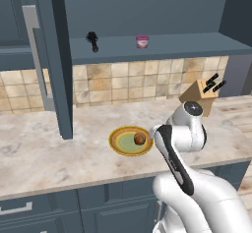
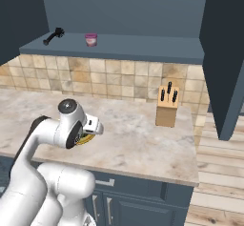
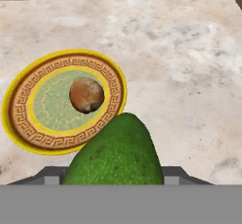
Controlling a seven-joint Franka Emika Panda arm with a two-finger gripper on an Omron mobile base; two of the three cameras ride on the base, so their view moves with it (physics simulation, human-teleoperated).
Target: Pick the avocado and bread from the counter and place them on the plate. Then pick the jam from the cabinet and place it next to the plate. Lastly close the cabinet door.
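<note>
My gripper point(image 3: 116, 176) is shut on the avocado point(image 3: 116, 152), a dark green pebbled fruit that looms large at the bottom of the hand view. It hangs above the counter point(image 3: 189, 76), over the near right rim of the plate point(image 3: 19, 124). The bread point(image 3: 87, 95), a small brown lump, lies on the plate's pale green centre. From the left base view the plate point(image 1: 117, 143) and bread point(image 1: 140, 138) sit mid-counter, just left of my arm. The pink jam point(image 1: 142, 41) jar stands on the open cabinet's shelf point(image 1: 187, 45).
The cabinet door point(image 1: 56, 65) hangs open over the counter's left part, its grey bar handle point(image 1: 35, 55) facing outward. A slim black object point(image 1: 92, 41) stands left of the jam. A wooden knife block point(image 1: 203, 95) stands at the counter's back right. Another open door point(image 2: 224, 58) hangs at the right.
</note>
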